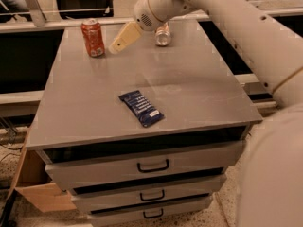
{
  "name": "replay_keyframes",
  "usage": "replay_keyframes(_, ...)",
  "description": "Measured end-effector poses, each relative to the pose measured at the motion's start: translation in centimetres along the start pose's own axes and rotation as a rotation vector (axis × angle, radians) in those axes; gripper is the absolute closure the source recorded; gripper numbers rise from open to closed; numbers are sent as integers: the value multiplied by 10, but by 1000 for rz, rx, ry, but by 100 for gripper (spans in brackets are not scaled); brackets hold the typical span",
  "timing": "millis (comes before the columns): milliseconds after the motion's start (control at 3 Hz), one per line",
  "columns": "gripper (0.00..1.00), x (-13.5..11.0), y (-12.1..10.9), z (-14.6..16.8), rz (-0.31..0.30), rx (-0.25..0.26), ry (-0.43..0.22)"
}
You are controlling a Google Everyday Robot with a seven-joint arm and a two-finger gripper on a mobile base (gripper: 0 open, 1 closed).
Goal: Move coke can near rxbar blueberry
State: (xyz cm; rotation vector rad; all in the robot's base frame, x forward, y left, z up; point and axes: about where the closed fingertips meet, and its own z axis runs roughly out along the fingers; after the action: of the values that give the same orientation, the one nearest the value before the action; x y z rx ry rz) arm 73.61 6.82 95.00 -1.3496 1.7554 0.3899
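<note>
The red-orange coke can with white script stands upright at the upper left of the frame, on the grey metal drawer cabinet, well apart from the flat dark blue rxbar blueberry wrapper near the centre. The tan gripper hangs just right of the can, apparently not touching it (spread or pressed together, I cannot tell). The task looks barely begun: grasp, carry and set-down all remain.
</note>
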Motion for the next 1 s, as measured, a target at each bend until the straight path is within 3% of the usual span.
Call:
replay_keyframes(333, 0, -23, -6, 57, 100, 16, -96)
replay_keyframes(1000, 0, -33, -18, 126, 162, 88, -191)
